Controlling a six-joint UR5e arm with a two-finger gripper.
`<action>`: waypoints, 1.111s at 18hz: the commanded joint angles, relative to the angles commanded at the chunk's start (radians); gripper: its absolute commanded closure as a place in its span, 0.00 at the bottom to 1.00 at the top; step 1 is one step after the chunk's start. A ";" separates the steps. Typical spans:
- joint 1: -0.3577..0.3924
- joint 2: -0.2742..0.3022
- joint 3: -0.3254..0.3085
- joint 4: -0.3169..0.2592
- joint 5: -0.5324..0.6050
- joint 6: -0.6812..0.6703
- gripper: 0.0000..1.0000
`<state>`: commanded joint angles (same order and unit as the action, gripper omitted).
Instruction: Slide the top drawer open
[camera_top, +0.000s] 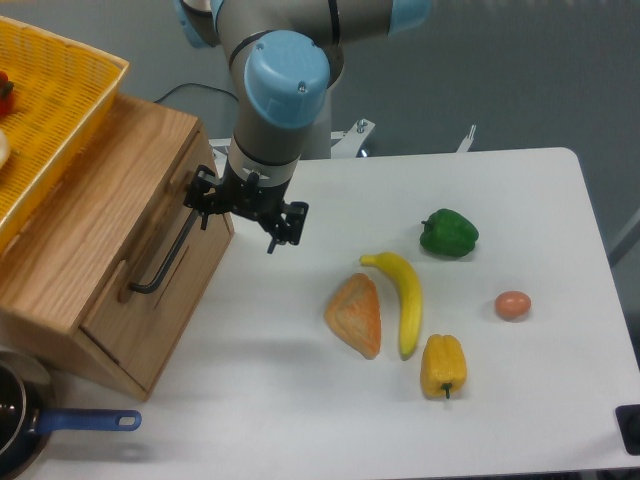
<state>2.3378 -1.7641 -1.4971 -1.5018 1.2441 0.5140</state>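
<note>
The top drawer is a light oak panel in the front of the wooden cabinet at the left, and it sits flush with the cabinet. Its long black bar handle runs diagonally down the panel. My gripper hangs open just right of the handle's upper end, with its left finger close to the bar and nothing between the fingers. The gripper's black left finger hides the handle's top mount.
A yellow basket rests on the cabinet top. On the white table lie a bread piece, a banana, a green pepper, a yellow pepper and an egg. A blue-handled pan sits at the bottom left.
</note>
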 joint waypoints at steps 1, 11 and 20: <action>0.000 0.002 0.000 0.000 -0.003 -0.018 0.00; -0.003 0.003 -0.009 -0.006 -0.005 -0.032 0.00; -0.034 0.000 -0.012 -0.006 -0.008 -0.046 0.00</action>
<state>2.3041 -1.7641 -1.5094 -1.5079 1.2364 0.4679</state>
